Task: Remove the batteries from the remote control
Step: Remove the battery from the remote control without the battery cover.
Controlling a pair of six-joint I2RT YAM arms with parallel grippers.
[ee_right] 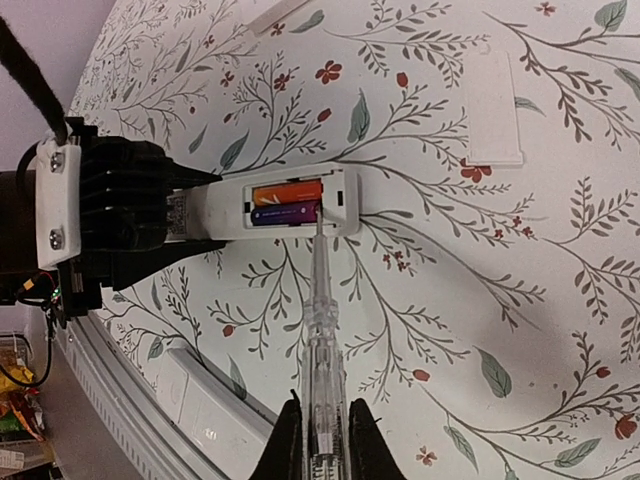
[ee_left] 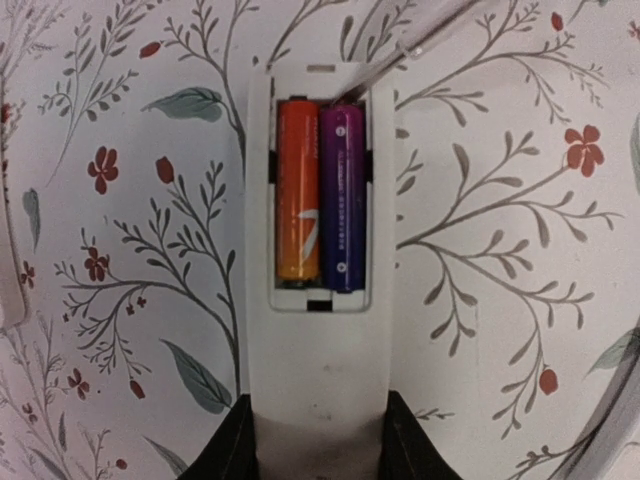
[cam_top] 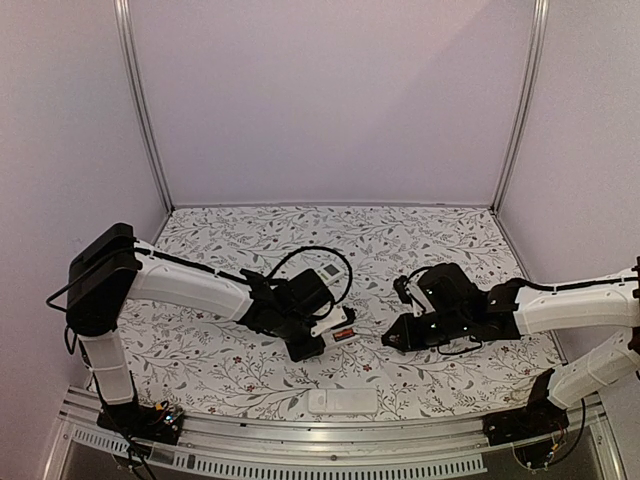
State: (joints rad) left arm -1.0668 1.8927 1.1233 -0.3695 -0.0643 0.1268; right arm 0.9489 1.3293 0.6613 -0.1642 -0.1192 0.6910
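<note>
The counter (cam_top: 440,240) is a white sheet printed with grey-green leafy sprigs and small red flowers. A flat white oblong plastic slab (cam_top: 343,401) lies near its front edge. Mid-counter lies a white plastic remote with its battery bay open upward (ee_left: 320,380). Beyond it, apart, lies a small white rectangular plastic cover (ee_right: 493,105).

Light: even, diffuse, fairly bright, from overhead. Shadows: soft, faint, on the table (cam_top: 420,235) close under objects. Glare: mild sheen along the batteries (ee_left: 298,190). Sharpness: left wrist view slightly soft toward its edges. Distortion: top view edges bowed, wide-angle
</note>
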